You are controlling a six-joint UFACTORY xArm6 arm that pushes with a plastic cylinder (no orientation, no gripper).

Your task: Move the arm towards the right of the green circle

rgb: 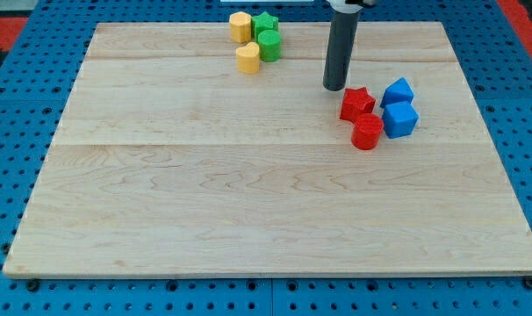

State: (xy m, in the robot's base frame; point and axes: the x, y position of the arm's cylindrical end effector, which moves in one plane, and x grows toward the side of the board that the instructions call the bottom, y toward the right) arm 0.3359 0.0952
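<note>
Red star point(366, 132) nearest, my tip point(334, 88) right of green circle point(269, 45), well apart, no claw fitted

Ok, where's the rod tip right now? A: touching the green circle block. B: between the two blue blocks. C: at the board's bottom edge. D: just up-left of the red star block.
D: my tip sits just up-left of the red star block, well right of the green circle block.
</note>
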